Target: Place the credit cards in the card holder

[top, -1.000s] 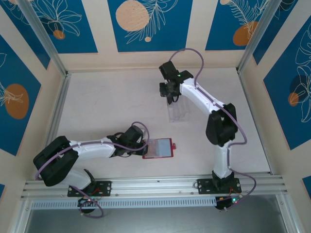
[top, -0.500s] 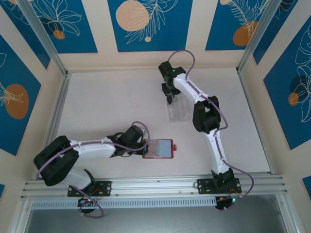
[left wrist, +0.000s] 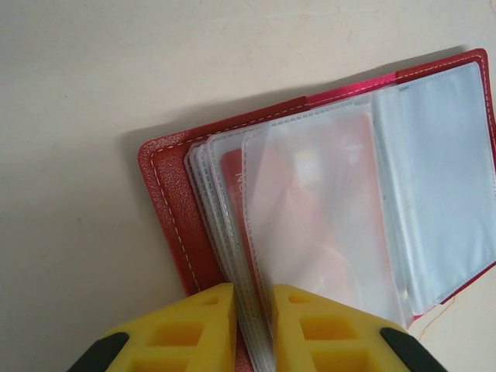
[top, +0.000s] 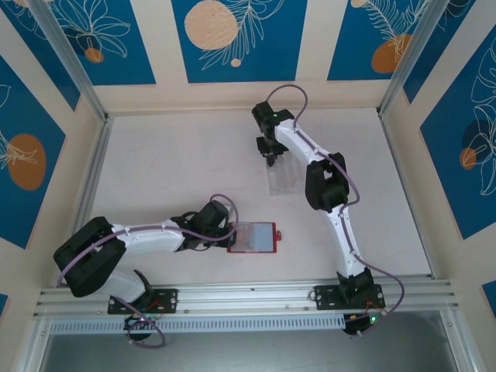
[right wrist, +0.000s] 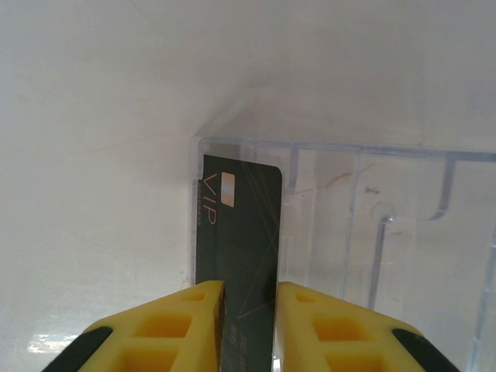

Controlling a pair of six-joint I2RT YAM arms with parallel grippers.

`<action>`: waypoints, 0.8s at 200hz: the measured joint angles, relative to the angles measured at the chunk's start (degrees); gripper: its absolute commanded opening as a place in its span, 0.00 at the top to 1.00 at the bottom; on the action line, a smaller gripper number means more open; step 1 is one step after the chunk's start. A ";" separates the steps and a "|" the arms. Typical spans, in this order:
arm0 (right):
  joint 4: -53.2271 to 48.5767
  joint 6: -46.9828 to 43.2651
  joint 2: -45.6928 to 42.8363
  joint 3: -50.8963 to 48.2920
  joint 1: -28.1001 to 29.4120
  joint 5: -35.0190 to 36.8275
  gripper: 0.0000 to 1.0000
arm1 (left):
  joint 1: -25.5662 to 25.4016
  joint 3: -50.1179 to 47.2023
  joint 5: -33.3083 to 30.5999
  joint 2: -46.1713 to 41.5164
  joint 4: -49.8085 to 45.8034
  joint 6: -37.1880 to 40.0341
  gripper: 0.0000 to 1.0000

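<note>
Note left gripper (left wrist: 253,293) pinched almost shut on the clear sleeves of the open card holder (left wrist: 172,209), spine running ahead of the fingertips, leaves spreading rightward. Note right gripper (right wrist: 249,288) narrowly parted over a black credit card (right wrist: 242,232), long axis straight ahead, in the leftmost slot of the clear tray (right wrist: 372,152); grip indeterminable.

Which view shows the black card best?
Right wrist view: the black card stands in the clear tray between the right gripper's fingers, VIP print readable. Top view: too small to tell; left wrist view faces the card holder.
</note>
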 measured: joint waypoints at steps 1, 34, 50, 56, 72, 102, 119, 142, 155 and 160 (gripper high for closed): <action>0.00 0.02 0.00 0.00 0.00 -0.07 0.78 | 0.00 0.00 0.00 0.00 0.00 -0.02 0.82; 0.00 -0.33 0.00 0.00 0.13 -0.42 0.81 | 0.00 -0.11 0.00 0.00 0.24 -0.42 0.83; 0.00 -0.33 0.00 0.00 0.28 -0.42 0.81 | 0.00 -0.22 -0.02 0.00 0.39 -0.68 0.83; 0.02 -0.35 0.00 0.00 0.35 -0.39 0.81 | 0.00 -0.26 -0.02 0.00 0.50 -0.79 0.83; 0.00 -0.35 0.00 0.00 0.66 -0.42 0.82 | 0.00 -0.37 -0.02 0.00 0.83 -0.85 0.83; 0.00 -0.57 0.00 0.00 0.98 -0.42 0.84 | 0.00 -0.48 -0.02 -0.02 1.07 -0.87 0.83; -0.02 -0.76 0.11 0.22 0.98 -0.44 0.86 | 0.00 -0.48 -0.02 -0.02 1.07 -0.87 0.83; -0.02 -1.05 0.79 1.53 0.98 -0.63 0.94 | 0.00 -0.48 -0.02 -0.02 1.07 -0.92 0.83; -0.07 -1.11 0.90 1.99 0.96 -0.66 0.98 | 0.00 -0.48 -0.02 -0.02 1.07 -0.98 0.83; -0.07 -1.33 0.90 2.08 0.96 -0.68 1.00 | 0.00 -0.48 -0.02 -0.02 1.07 -1.01 0.83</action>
